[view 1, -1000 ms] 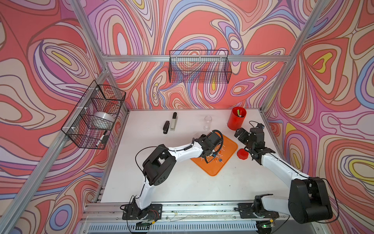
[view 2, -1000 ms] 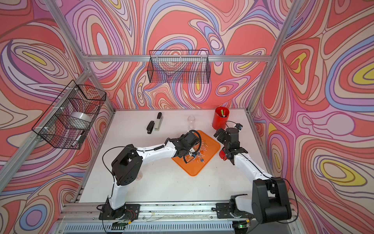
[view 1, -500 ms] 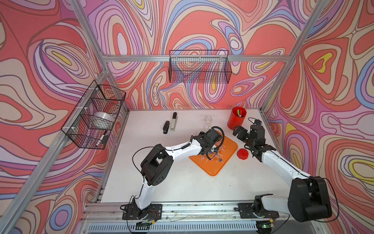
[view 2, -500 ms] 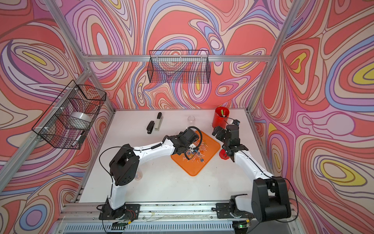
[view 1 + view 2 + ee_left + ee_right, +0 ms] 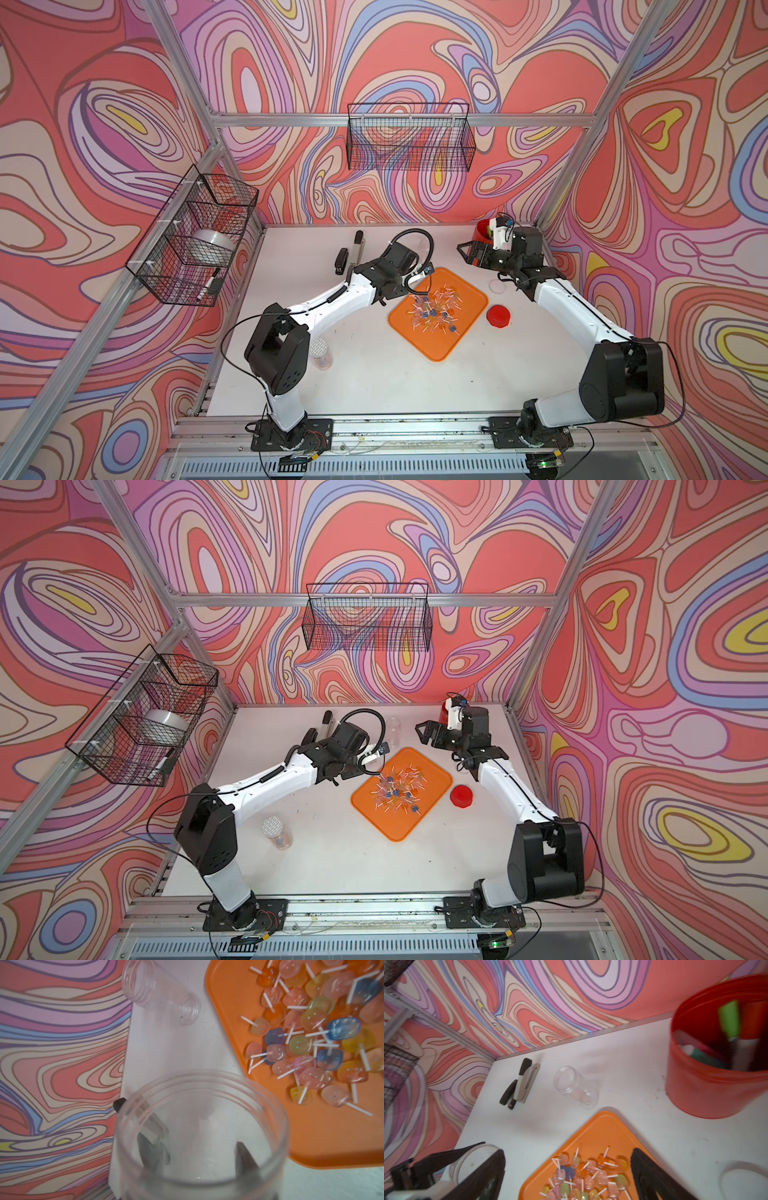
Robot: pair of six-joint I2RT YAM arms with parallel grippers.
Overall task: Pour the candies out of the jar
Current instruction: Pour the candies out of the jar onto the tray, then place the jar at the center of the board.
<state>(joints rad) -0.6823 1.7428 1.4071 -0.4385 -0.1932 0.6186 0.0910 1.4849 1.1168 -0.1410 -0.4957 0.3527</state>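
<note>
Your left gripper (image 5: pixel 199 1157) clamped tight on clear plastic jar (image 5: pixel 199 1078); jar empty, held just beside orange plastic tray (image 5: pixel 440 345) on white desk (image 5: pixel 374 374). Small multicoloured lollipop candies (image 5: pixel 434 309) heaped on tray. Your right gripper (image 5: pixel 466 253) spread wide, holding nothing, near tray's far corner.

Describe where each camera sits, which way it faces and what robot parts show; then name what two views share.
Top views: high above the front rail, looking down at the table; both arms whole.
Left wrist: looks down past the jar in the left gripper at the tray.
Right wrist: faces the back wall past the open right gripper.
Shared: both wrist views show the candies.
</note>
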